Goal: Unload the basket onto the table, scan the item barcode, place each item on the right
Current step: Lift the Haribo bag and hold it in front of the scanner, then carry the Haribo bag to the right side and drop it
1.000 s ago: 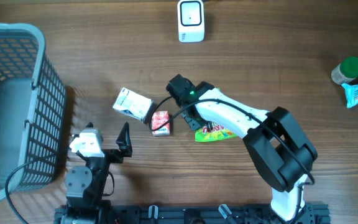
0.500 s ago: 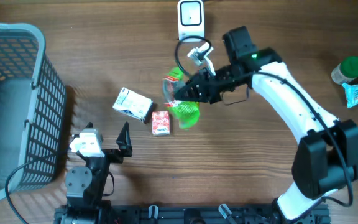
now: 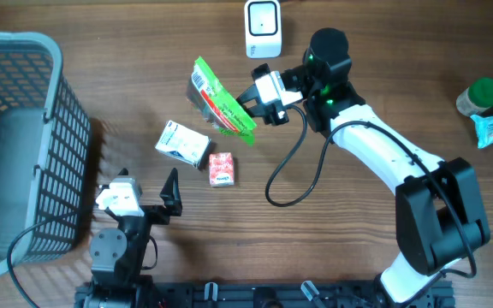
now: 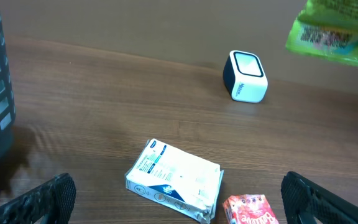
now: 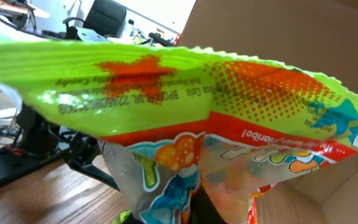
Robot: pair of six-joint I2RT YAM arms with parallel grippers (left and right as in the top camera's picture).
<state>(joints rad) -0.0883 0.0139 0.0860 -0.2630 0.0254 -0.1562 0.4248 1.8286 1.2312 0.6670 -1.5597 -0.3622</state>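
While right claw point(image 3: 253, 103) clamps it, lime-green snack bag point(image 3: 223, 101), orange band, white barcode end, left claw point(image 3: 144, 190) spread wide, empty

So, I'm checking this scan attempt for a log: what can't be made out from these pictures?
Right wrist: the green snack bag fills the view, hiding how the right gripper grips it.
Left wrist: the bag is cut off by the top and right edges.
Overhead: the bag's print is too small to read; whether a barcode faces the scanner cannot be told.
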